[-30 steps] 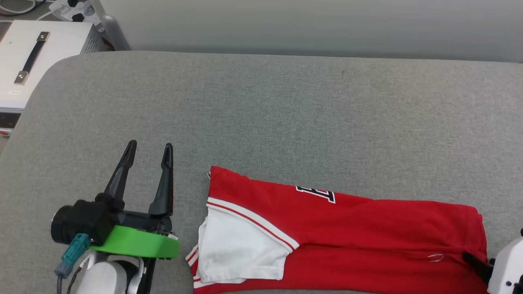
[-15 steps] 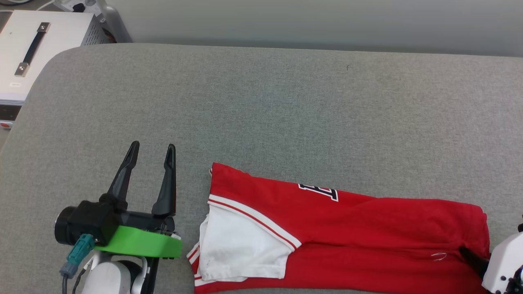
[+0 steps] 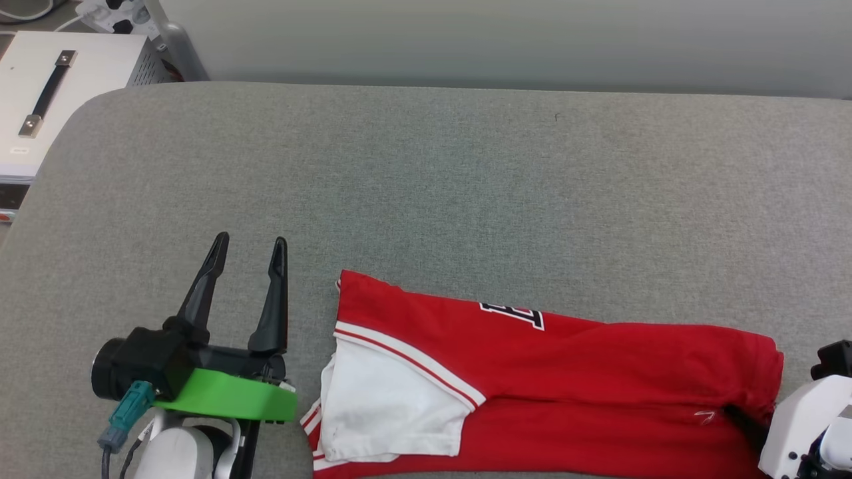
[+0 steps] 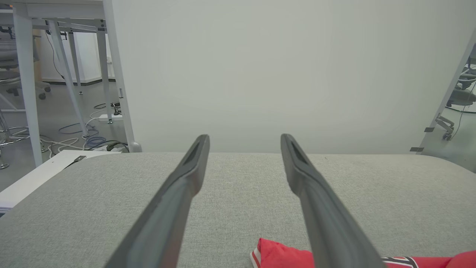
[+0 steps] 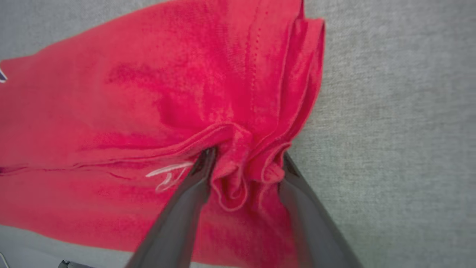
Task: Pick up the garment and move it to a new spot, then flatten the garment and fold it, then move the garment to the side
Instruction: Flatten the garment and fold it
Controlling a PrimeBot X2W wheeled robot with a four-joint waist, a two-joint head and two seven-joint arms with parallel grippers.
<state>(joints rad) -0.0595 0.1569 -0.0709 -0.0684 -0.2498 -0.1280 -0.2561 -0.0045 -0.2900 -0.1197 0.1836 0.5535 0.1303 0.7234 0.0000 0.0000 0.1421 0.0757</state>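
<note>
Right wrist view puts the right gripper [image 5: 247, 154] on the right end of the red jersey shirt with white short sleeves [image 5: 167, 82]. Its two dark fingers [image 5: 186, 208] stand wide apart around a small ruck of hem, with cloth between them but not visibly pinched. The main risk, as I judge it, is a shallow bite. The thin fabric lies in several stacked layers there, so closing could catch only the top ones, and the fold would peel open on lifting. A fingertip could also snag the grey padded cloth table [image 5: 390, 111], and a band raised by one end may sag and twist. Head view gives what the wrist cannot: the whole garment lies as a long folded band along the near edge, from centre to right. Its white sleeve [image 3: 393, 406] is at the left end and a bit of black lettering [image 3: 512, 314] sits on the far edge. The left gripper [image 3: 251, 239] is just left of it, spread wide and holding nothing. The wrist view, in turn, makes plain the layered hem, which the head view partly hides behind the white wrist housing [image 3: 799, 426].
</note>
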